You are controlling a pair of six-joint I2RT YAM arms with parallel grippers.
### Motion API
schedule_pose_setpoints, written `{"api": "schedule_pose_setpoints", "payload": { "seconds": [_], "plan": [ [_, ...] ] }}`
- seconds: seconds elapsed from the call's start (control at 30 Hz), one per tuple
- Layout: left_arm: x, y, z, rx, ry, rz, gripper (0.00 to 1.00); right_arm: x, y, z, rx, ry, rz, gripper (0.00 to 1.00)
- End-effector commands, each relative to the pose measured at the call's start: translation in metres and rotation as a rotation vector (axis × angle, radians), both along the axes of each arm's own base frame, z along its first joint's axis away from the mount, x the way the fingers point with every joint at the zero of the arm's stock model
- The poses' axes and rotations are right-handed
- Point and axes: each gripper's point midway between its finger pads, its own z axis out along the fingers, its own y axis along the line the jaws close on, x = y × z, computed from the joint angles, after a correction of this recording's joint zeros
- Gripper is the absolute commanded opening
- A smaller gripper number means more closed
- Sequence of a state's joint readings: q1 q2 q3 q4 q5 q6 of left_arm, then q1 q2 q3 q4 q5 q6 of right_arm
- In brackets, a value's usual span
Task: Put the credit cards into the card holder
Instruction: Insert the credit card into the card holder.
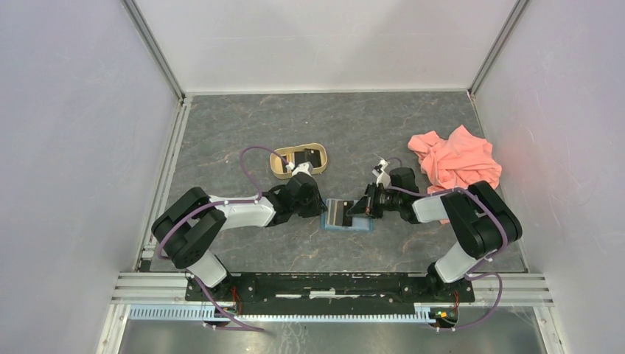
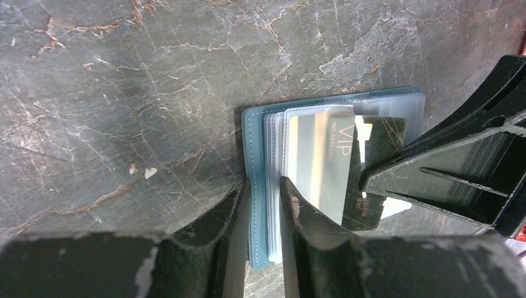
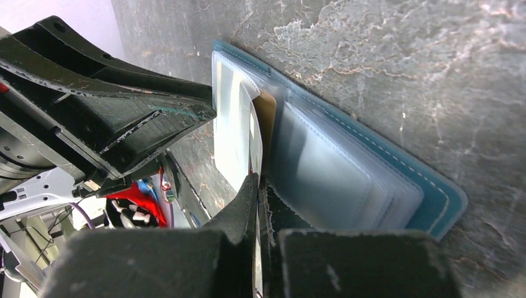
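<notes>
the card holder [image 1: 343, 218] lies open on the grey counter [image 1: 243, 125], between the two arms and well away from their bases, with its teal cover down and its clear sleeves facing up. the left pincer [image 2: 261, 205] comes from the left side; its fingers stand a little apart and grasp the teal edge of the holder together with the first sleeves, so this edge is between them. the right pincer [image 3: 258, 186] comes from the opposite side and is clenched on a black credit card [image 2: 379, 144], which it holds by one short end. the card carries the letters "vip" and lies over the sleeves; its other end seems to be under a clear sleeve, where it looks grey, but how deep it goes i cannot tell. the tips of both pincers are near each other above the holder. farther back on the counter stands a tan oval tray [image 1: 278, 169] with dark cards [image 1: 310, 156] inside, well apart from the holder. a pink cloth [image 1: 455, 158] lies crumpled at the right, behind the right arm.
</notes>
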State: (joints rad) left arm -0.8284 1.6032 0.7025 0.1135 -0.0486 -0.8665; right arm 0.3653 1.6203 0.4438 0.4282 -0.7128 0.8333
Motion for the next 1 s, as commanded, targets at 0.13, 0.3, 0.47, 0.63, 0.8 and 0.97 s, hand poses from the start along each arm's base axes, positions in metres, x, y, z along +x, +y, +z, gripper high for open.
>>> {"api": "schedule_pose_setpoints", "payload": {
  "seconds": [0.13, 0.3, 0.47, 0.63, 0.8, 0.97],
  "plan": [
    [-0.017, 0.005, -0.018, 0.031, 0.07, -0.033, 0.3, -0.01, 0.012, -0.015, -0.057, 0.012, 0.094, 0.0],
    [-0.017, 0.007, -0.018, 0.019, 0.068, -0.025, 0.3, -0.003, 0.011, -0.01, -0.088, -0.068, 0.134, 0.22],
    [-0.016, 0.008, -0.017, 0.01, 0.063, -0.019, 0.3, 0.002, 0.002, -0.005, -0.126, -0.135, 0.141, 0.38],
    [-0.016, 0.008, -0.016, 0.004, 0.059, -0.017, 0.31, 0.003, 0.0, -0.001, -0.14, -0.174, 0.173, 0.53],
    [-0.016, 0.008, -0.012, -0.017, 0.038, -0.017, 0.31, 0.008, -0.001, 0.003, -0.196, -0.255, 0.225, 0.55],
    [-0.017, 0.01, 0.001, -0.066, -0.012, -0.021, 0.32, 0.008, 0.004, 0.002, -0.274, -0.32, 0.304, 0.56]
  ]
}}
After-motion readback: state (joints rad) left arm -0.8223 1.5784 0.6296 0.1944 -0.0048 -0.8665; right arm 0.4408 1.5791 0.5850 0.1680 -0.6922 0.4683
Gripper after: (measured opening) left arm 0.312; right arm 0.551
